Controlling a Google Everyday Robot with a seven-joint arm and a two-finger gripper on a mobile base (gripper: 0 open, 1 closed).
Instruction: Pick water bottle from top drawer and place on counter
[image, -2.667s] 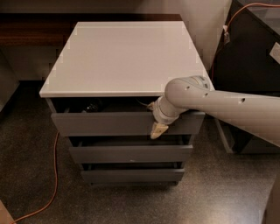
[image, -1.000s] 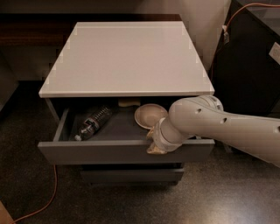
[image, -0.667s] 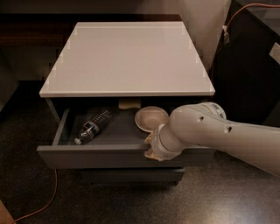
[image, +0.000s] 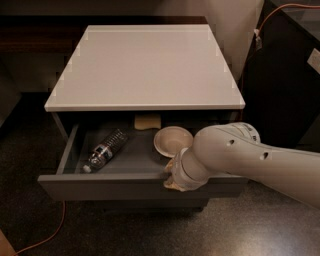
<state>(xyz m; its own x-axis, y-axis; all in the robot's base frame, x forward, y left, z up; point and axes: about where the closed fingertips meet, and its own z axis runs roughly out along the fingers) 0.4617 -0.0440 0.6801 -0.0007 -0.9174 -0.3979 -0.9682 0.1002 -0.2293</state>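
The top drawer (image: 125, 186) stands pulled out, its dark grey inside in view. The water bottle (image: 105, 149), clear and ribbed with a dark label band, lies on its side in the drawer's left half, cap toward the front left. My gripper (image: 171, 176) is at the top edge of the drawer front, right of the middle, mostly hidden behind my white wrist. It is well to the right of the bottle. The white counter (image: 145, 65) above is bare.
A round beige bowl (image: 172, 140) and a tan sponge-like pad (image: 147, 121) lie in the drawer's back right. My white arm (image: 260, 162) reaches in from the right. An orange cable (image: 45, 235) lies on the floor at the left. A dark cabinet (image: 287, 75) stands at the right.
The top drawer went from slightly open to pulled well out, with my gripper at its front moving toward the camera. The bottle, bowl and pad came into view.
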